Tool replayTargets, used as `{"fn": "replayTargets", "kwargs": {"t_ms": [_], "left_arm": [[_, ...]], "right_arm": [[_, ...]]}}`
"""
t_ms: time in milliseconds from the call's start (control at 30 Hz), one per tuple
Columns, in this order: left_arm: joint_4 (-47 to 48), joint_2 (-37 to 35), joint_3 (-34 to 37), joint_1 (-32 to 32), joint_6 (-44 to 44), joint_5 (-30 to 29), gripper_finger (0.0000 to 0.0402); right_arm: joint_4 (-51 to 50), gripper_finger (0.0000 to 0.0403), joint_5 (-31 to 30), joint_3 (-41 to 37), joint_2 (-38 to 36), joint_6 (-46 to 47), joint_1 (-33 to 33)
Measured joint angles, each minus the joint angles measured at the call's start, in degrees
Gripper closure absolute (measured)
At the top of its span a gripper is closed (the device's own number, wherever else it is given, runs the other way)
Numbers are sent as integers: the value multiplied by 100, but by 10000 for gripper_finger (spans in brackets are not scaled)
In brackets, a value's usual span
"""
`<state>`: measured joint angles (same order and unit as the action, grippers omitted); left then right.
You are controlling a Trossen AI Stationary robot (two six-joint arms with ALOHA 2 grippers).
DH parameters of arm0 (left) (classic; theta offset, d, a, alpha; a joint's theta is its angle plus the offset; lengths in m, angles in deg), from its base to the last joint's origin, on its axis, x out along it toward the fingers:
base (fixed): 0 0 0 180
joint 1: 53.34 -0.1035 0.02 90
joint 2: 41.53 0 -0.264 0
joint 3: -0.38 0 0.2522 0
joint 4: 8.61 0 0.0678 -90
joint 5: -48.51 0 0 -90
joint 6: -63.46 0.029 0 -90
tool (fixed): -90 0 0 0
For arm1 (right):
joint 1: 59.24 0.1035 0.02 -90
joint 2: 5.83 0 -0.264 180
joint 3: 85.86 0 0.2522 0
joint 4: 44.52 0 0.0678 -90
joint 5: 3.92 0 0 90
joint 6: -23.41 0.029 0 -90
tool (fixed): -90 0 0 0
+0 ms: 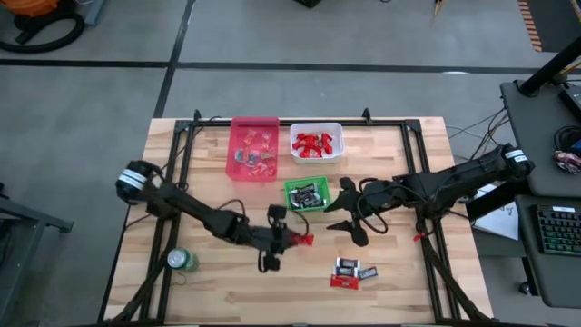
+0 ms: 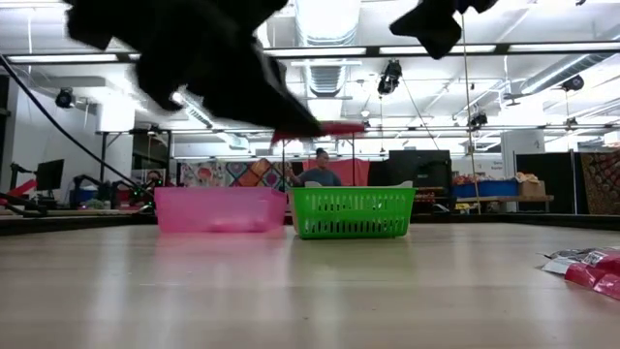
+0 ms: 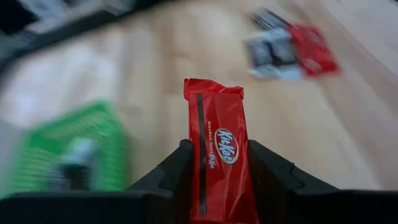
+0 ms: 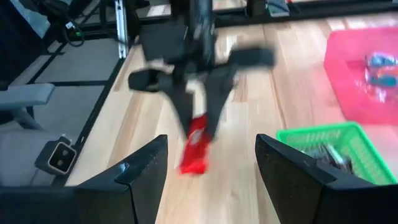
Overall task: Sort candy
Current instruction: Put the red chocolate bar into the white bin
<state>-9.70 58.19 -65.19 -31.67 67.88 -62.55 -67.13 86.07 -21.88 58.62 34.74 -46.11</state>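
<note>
The left gripper (image 3: 219, 168) holds a red KitKat bar (image 3: 219, 149) between its two dark fingers. The jaws are closed snugly on the lower part of the wrapper, and most of the bar sticks out past the fingertips. In the high view the bar (image 1: 301, 240) hangs above the bare wood, a little below the green basket (image 1: 306, 195).

The right gripper (image 1: 352, 214) waits just to the right of the green basket. Its jaws stand wide and hold nothing.

The white bin (image 1: 316, 143) at the back already has red candies in it, so the red bar probably belongs there. The green basket holds dark ones. The pink bin (image 1: 254, 147) has mixed sweets. A small pile of candy (image 1: 352, 272) lies on the table (image 1: 227, 291) near the front, not yet sorted.

What could go wrong? The wrapper is shiny and slippery, and only one end is pinched. A quick swing could make the bar slide out and fall. The way to the white bin passes right over the green basket, so a drop there would land red candy among the dark ones. The right gripper is also close by, and the two arms could bump.
</note>
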Motion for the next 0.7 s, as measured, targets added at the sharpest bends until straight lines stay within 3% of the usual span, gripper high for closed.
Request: {"fn": "replayTargets", "kwargs": {"t_ms": [333, 567, 700], "left_arm": [[21, -883, -6, -1561, 43, -98, 298], [-57, -438, -390, -2915, -1004, -93, 297], [-57, -63, -758, -3454, -1043, 300, 297]], "right_arm": [[-1196, 170, -636, 0, -309, 421, 13], [-1188, 170, -685, -11, -324, 329, 13], [-1189, 170, -796, -51, -324, 303, 13]]}}
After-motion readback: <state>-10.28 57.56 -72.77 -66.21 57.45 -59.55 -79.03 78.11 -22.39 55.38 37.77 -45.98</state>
